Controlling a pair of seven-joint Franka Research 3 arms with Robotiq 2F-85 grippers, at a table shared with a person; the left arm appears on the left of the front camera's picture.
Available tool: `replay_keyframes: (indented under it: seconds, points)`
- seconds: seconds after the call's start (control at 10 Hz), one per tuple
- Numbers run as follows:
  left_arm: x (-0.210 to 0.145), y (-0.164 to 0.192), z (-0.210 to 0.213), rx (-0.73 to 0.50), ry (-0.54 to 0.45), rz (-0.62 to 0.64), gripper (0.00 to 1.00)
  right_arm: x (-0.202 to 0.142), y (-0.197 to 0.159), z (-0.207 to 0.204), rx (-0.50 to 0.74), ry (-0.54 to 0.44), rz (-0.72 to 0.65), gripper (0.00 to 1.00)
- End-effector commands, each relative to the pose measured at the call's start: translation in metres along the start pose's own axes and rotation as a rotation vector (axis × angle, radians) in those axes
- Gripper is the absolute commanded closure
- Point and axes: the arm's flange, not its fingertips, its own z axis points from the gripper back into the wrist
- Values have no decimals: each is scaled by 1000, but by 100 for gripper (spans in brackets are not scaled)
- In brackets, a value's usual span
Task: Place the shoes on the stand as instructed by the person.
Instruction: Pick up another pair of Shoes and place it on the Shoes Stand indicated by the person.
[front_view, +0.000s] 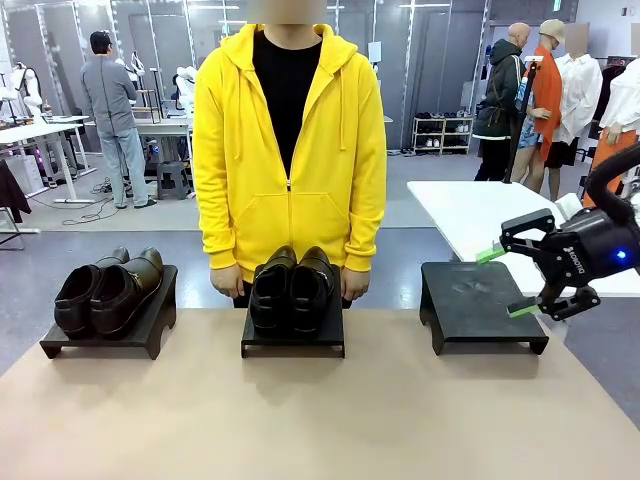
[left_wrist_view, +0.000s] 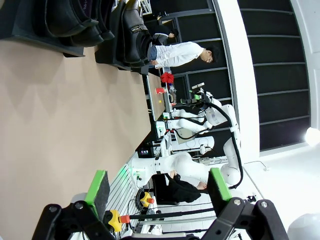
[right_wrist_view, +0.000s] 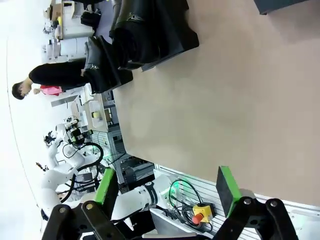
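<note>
Shoes (front_view: 105, 290) on your left sit as a pair of black leather ones with rounded toes and a dull sheen, angled on a low black stand (front_view: 108, 330) with a flat top and short legs. At the middle, a glossier black pair (front_view: 292, 285) rests side by side, toes away from you, on a second stand (front_view: 293, 335) of the same blocky shape. Just behind it the person (front_view: 290, 150) stands in a bright yellow zip-up hoodie, hands hanging at the table's far edge. To the right, a third stand (front_view: 480, 300) shows a bare, scuffed matte top. You can see the right gripper (front_view: 507, 282) beside it, black with green pads, jaws spread wide and holding nothing. In the left wrist view, the left gripper (left_wrist_view: 159, 187) also has its jaws wide apart and empty above the smooth tan table (front_view: 320, 420).
</note>
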Motion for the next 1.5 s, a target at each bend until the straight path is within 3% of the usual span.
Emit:
replay_keyframes:
  seconds: [0.0,0.4,0.5,0.6,0.8,0.9,1.1,1.4]
  points:
    - [-3,-3,-1,5,3,-1,0,0,11,-5,10,17,33,0]
    - [-3,-3,-1,5,3,-1,0,-2,10,-4,-6,12,22,0]
    - [-3,-3,-1,5,3,-1,0,8,0,14,23,32,31,0]
    - [-3,-3,-1,5,3,-1,0,19,-21,37,97,78,4,0]
    - [-3,-3,-1,5,3,-1,0,35,-70,62,120,43,-34,0]
    - [-3,-3,-1,5,3,-1,0,41,-89,77,189,58,-60,0]
    - [-3,-3,-1,5,3,-1,0,46,-119,93,203,58,-73,0]
    - [-3,-3,-1,5,3,-1,0,51,-172,111,345,87,-60,0]
